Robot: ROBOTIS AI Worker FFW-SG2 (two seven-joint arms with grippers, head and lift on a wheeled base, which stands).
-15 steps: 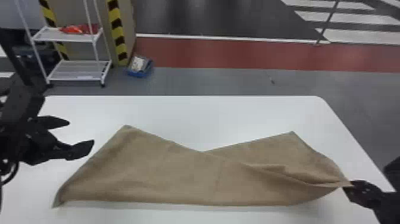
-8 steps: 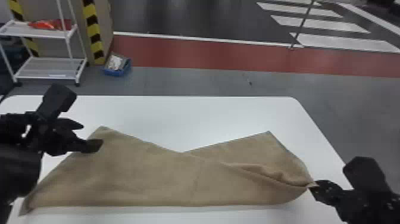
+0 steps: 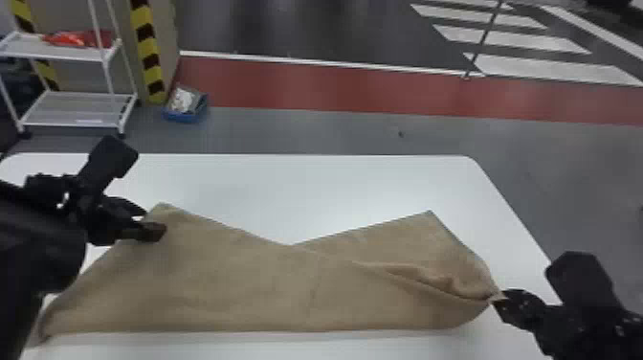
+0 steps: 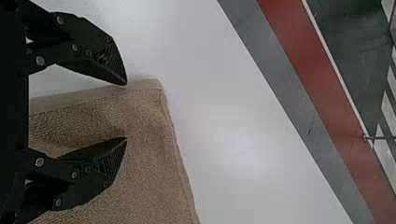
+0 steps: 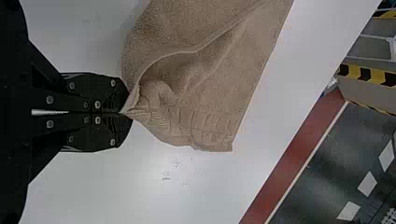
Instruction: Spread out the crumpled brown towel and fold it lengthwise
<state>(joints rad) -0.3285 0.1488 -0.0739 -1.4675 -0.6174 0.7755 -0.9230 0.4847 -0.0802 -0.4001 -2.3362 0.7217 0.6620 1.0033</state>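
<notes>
Towel (image 3: 249,287), brown, spans the white table (image 3: 363,186) in the head view, its far edge dipping to a notch. The left gripper (image 3: 154,221) is by one corner (image 4: 156,88); its wrist view shows spread fingers. The right wrist view reveals a ribbed band (image 5: 205,122), puckered where the right gripper (image 3: 497,299) pinches the towel.

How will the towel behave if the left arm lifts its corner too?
The towel will probably hang floppy, given its soft folds. Its textured weave suggests it won't slip easily. The part bunched at the right gripper may stay creased unless pulled taut.
</notes>
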